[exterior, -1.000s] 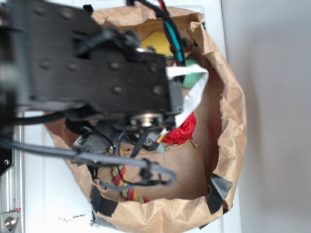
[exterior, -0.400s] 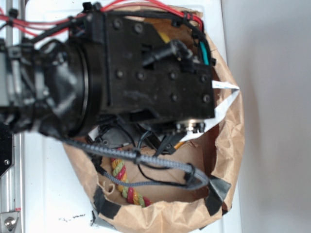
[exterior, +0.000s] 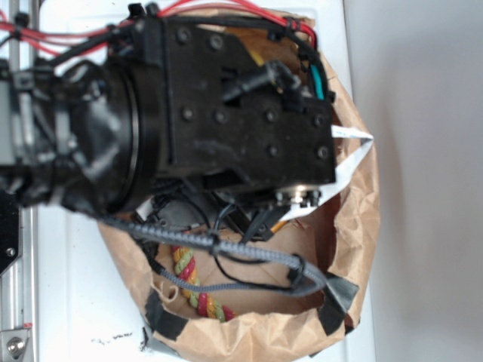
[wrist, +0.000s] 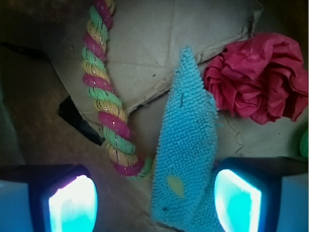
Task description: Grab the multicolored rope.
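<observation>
The multicolored rope [wrist: 107, 92] is seen lying on the crumpled brown floor of a paper bag [exterior: 355, 219], running diagonally in the wrist view from the far left down toward the middle, with its frayed lower end stopping just above the gap of the claw [wrist: 154, 200]. The claw is spread wide apart with nothing held between the two glowing pads [wrist: 72, 205]. The rope's near end is placed closer to the left pad than the right one, and no contact with either is seen.

A light-blue fuzzy cloth [wrist: 186, 159] is laid just right of the rope, its lower edge reaching down beside the right pad and touching the rope's frayed tip, or very nearly. A red ruffled ball [wrist: 256, 77] is parked at the far right, apart from the rope.

From the exterior view, most of the bag is blocked by the black arm [exterior: 196, 113]; only a short stretch of the rope [exterior: 193, 285] is visible near the bag's lower rim, under a grey cable [exterior: 249, 256]. The bag is set on a white bench [exterior: 68, 294].
</observation>
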Available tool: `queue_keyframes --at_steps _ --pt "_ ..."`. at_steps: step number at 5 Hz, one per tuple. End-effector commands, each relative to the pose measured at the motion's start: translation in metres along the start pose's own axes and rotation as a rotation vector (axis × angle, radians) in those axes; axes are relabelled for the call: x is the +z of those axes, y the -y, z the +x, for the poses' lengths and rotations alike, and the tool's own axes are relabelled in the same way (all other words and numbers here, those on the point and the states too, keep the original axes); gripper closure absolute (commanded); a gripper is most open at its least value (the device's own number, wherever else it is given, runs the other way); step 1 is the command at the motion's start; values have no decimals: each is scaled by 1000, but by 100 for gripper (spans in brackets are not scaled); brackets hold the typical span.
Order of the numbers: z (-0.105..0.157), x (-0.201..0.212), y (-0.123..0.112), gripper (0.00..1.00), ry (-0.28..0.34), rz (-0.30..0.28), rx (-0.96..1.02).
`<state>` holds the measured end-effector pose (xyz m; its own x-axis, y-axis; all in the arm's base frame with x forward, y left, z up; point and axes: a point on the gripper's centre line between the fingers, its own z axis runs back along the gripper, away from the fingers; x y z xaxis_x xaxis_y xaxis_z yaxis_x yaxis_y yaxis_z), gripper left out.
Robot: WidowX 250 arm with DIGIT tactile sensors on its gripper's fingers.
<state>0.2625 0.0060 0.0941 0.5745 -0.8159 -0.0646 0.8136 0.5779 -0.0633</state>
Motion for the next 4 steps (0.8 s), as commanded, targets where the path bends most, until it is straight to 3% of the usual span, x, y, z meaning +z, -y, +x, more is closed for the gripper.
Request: queue_keyframes --at_steps 1,4 --pt "7 8 9 0 21 65 -84" --pt "25 -8 36 0 36 85 -391"
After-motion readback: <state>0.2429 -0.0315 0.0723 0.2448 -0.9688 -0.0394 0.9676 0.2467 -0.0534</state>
